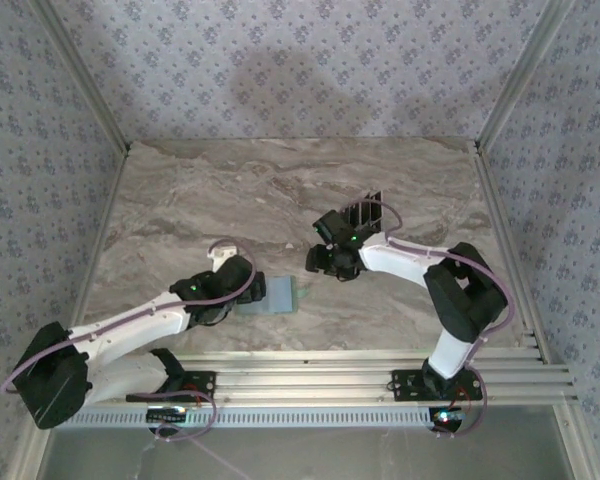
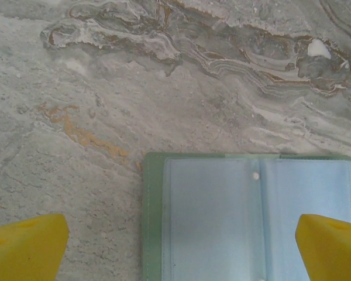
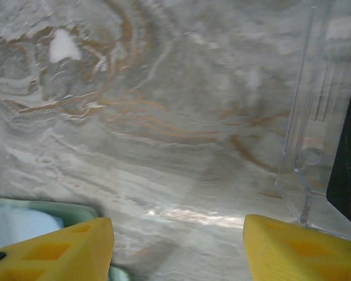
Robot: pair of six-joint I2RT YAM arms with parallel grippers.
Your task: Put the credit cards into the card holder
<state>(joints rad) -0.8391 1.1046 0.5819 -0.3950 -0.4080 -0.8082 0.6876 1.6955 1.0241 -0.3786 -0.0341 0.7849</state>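
We start w/ the blue-grey patterned wallpaper walls point(image 1: 300, 60) on three sides, then the grey-brown marble-look tabletop point(image 1: 180, 200) they enclose, w/ silver aluminium rails point(image 1: 330, 365) along its near edge. The white-and-black left arm point(image 1: 130, 325) reaches from the near-left corner toward the table's near middle. The white-and-black right arm point(image 1: 460, 300) bends in from the near-right and points left, approx at table centre. The left gripper point(image 2: 178, 249) has its yellow fingertips point(image 2: 23, 246) spread wide. The left-hand one is over bare marble, well clear of the holder, and the other overlaps the holder's right edge, so we see nothing pinched. The right gripper point(image 3: 178, 252) is also spread, w/ bare marble btwn its yellow fingertips point(image 3: 304, 252) and nothing held. Next in size is the clear plastic stand point(image 1: 372, 215), upright just beyond the right gripper, toward the centre-right of the table. In the right wrist view its transparent wall is at the right edge. The card holder point(image 1: 278, 296), a flat pale sage-green rectangular pouch, lies on the marble near the front edge, just right of the left gripper and near-left of the right gripper. In the left wrist view it lies open, showing pale blue see-through sleeves and a small white stud point(image 2: 255, 175) on the centre line. The credit cards point(image 1: 368, 207), thin glossy dark grey-black rectangles, stand in the clear stand, well apart from the holder. We can't tell how many there are.
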